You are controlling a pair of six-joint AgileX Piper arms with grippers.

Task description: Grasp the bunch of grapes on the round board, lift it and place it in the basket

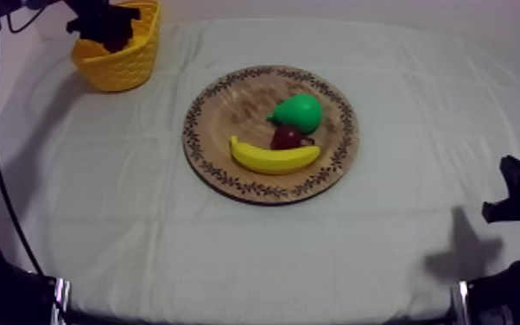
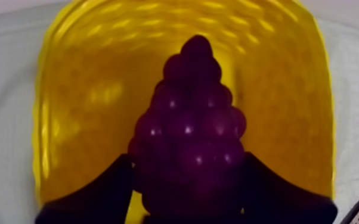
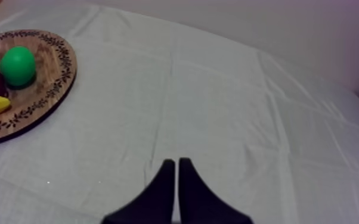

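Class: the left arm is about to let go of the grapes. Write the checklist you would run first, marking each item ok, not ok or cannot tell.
1. Left gripper shut on the bunch of grapes: ok.
2. Grapes hang over the inside of the yellow basket, not its rim: ok.
3. Basket stands upright: ok.
4. Grapes low enough for a gentle drop: cannot tell.
5. Right gripper shut, well away from the basket: ok.
6. Pear, banana and small red fruit lie on the wooden board: ok.
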